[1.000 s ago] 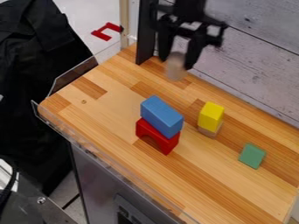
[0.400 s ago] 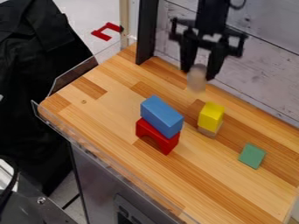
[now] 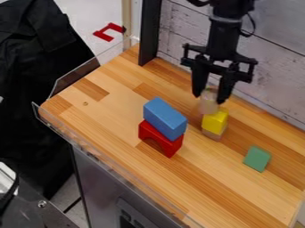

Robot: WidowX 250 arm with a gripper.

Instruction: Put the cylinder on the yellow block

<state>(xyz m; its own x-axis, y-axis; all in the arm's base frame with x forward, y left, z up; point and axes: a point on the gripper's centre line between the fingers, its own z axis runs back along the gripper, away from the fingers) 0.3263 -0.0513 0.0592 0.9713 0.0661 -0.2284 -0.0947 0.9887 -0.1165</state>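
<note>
Pale cylinder (image 3: 208,103) between the tips of the black pincer (image 3: 209,97), which pinches it, right of centre, yellow block (image 3: 215,120) lower in the frame.

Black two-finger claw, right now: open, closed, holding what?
Black claw: closed on the pale tan cylinder, near the top of the yellow rectangular block; whether these touch cannot be told.

Hangs from the top edge at one o'clock as a black, jointed, columnar arm (image 3: 223,42), tilted to point just past six o'clock. Bows a thin black cable (image 3: 253,30) out toward three o'clock by the wrist. Ends just past two o'clock from the view's centre in a black two-finger gripper (image 3: 209,99), fingers drawn partly together, tips aimed downward.
</note>
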